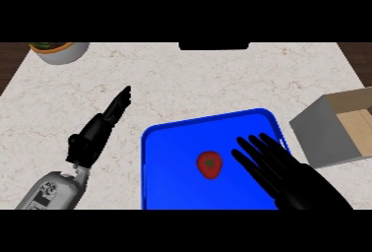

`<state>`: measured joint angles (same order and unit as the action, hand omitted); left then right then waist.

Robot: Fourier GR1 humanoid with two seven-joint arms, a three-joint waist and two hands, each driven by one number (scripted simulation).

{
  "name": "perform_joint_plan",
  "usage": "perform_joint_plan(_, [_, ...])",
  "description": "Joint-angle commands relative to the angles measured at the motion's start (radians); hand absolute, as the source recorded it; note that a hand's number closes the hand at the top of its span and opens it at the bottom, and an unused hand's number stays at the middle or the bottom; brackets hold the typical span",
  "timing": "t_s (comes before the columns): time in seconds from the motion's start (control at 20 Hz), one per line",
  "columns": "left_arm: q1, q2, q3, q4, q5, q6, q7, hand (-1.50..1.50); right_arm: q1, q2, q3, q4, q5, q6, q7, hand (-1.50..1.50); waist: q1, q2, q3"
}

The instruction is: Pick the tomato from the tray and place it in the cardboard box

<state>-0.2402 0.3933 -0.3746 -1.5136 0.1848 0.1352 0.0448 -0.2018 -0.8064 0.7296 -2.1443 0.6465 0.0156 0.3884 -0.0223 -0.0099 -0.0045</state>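
Nearest, at the lower right of the frame, the right hand (291,170) is seen over the blue tray (174,162), its black fingers (254,150) held straight and spread wide, nothing being gripped. The fingertips are pointed toward the upper left and are stopped just beside the tomato (209,165) — whether contact is made cannot be told from this view. The tomato, red with a small green stalk end, is lain on the tray floor near the middle of the tray, slightly toward its lower part.

At the lower left of the frame the left hand (98,133) is shown on its grey forearm (51,192), well apart from the tray's left rim. Its fingers are held straight and close together, pointed up toward the upper middle of the frame, and nothing is held in it.

To the right of the tray, at the right edge of the frame, the cardboard box (338,128) is placed with its top open — grey outer walls and a tan inside are visible. It is set near the tray's upper right corner but apart from it.

Farthest, at the upper left of the pale marble counter (189,78), a small potted plant (59,50) in a light pot is partly cut off by the frame's upper edge.
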Motion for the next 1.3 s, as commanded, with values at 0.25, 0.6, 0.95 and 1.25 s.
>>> perform_joint_plan(0.25, [0.0, -0.05, -0.02, 0.035, -0.044, -0.026, -0.036, 0.0, -0.087, 0.228, 0.14, -0.16, -0.091, 0.372, 0.476, -1.5, 0.024, 0.008, 0.002])
perform_joint_plan(0.6, [-0.007, -0.107, -0.002, -0.001, -0.109, -0.023, 0.039, 0.0, -0.136, 0.42, 0.046, -0.034, -0.114, 0.462, 0.518, -1.5, 0.024, 0.009, 0.004])
perform_joint_plan(0.95, [-0.027, -0.103, 0.072, 0.025, -0.12, -0.08, 0.027, 0.0, -0.121, 0.515, 0.1, 0.167, 0.037, 0.438, 0.439, -1.5, 0.023, 0.01, 0.004])
perform_joint_plan(1.25, [-0.056, -0.148, 0.107, 0.001, -0.134, -0.101, 0.103, 0.0, -0.069, 0.518, 0.066, 0.244, 0.099, 0.439, 0.334, -1.5, 0.022, 0.01, 0.005])
